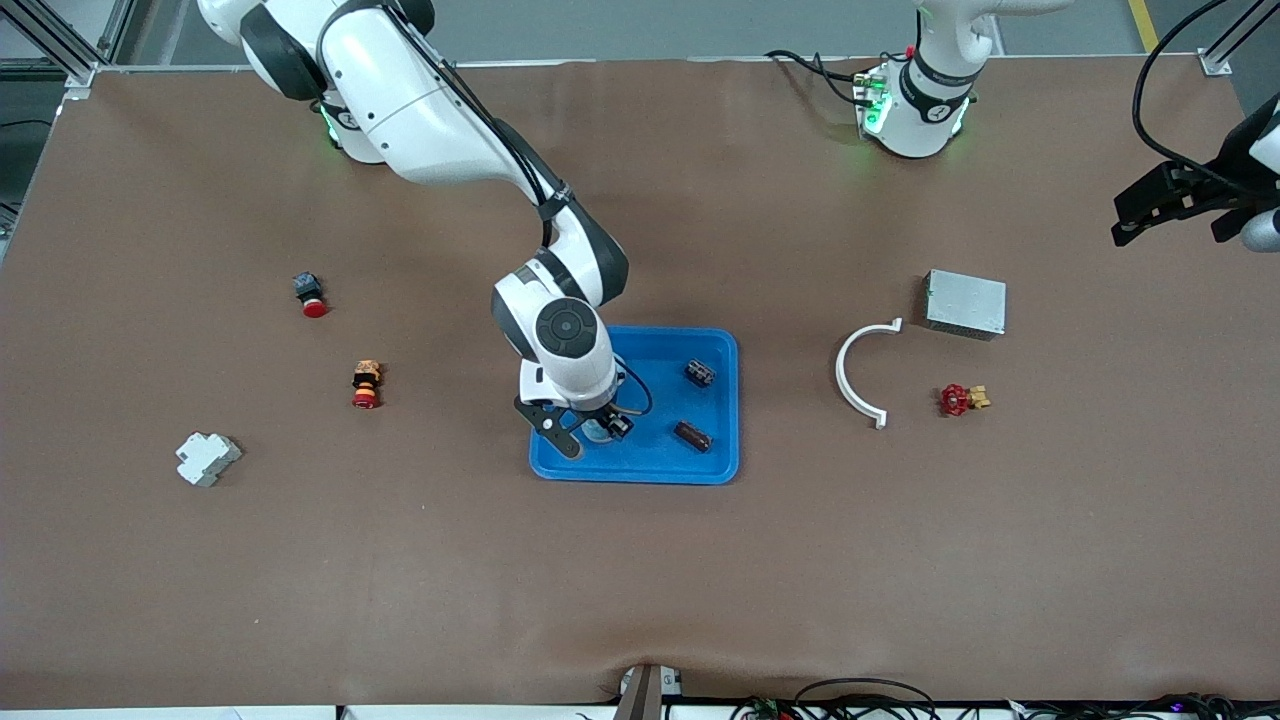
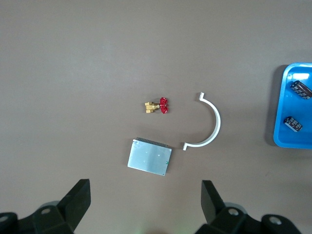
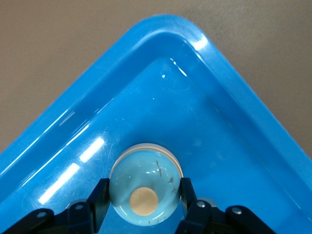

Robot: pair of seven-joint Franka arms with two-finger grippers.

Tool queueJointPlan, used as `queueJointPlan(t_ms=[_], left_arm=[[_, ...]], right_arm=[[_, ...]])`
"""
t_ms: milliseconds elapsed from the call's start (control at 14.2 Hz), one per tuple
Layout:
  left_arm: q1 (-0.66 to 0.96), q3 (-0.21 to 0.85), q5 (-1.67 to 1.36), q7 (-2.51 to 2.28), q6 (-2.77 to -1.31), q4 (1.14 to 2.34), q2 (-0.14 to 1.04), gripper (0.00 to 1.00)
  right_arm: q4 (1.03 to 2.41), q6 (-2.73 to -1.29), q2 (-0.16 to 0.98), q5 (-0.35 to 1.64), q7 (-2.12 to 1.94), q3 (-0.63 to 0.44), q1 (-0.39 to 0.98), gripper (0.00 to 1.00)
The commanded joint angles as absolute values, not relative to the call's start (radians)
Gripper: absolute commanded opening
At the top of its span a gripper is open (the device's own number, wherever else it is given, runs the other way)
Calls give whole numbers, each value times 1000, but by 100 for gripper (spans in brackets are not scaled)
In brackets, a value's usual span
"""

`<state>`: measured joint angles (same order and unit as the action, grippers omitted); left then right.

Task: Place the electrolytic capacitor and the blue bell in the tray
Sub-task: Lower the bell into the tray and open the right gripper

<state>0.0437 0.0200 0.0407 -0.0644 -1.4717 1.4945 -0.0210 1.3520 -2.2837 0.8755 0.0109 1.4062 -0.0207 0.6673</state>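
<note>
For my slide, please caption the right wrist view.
Right end effector shut on blue bell over a tray corner.

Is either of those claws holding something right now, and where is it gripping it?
The right gripper, over the tray, clamps the blue bell by the sides of its round dome. The left gripper waits open and holds nothing.

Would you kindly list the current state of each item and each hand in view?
blue bell: clamped in the right hand, down inside a corner of the tray.
right hand: shut on the bell.
left hand: open, empty, waiting above the grey metal box.
tray: flat on the table, holding two dark capacitors.
red-handled valve: on the table outside the tray.
white half-ring: flat beside the box.
</note>
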Motion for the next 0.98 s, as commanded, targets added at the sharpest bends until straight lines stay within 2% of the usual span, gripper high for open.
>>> queueJointPlan(t_ms=[0, 140, 211, 281, 702, 913], left_arm=[[43, 18, 34, -55, -1471, 1497, -23, 100], [41, 21, 32, -55, -1468, 1503, -25, 100], [43, 20, 32, -55, -1468, 1503, -26, 100], [44, 20, 32, -55, -1468, 1500, -25, 100], [43, 20, 32, -61, -1473, 1500, -21, 100], [41, 20, 32, -61, -1471, 1502, -26, 100]], right_arm=[[1319, -2286, 896, -9, 1442, -34, 683, 0], [1319, -2287, 897, -18, 1451, -34, 683, 0], [1321, -2289, 902, -28, 1454, -34, 683, 28], [1325, -2299, 903, -38, 1459, -35, 686, 99], [1319, -2298, 899, -55, 1463, -34, 678, 100], [1318, -2173, 848, -52, 1355, -31, 618, 100]])
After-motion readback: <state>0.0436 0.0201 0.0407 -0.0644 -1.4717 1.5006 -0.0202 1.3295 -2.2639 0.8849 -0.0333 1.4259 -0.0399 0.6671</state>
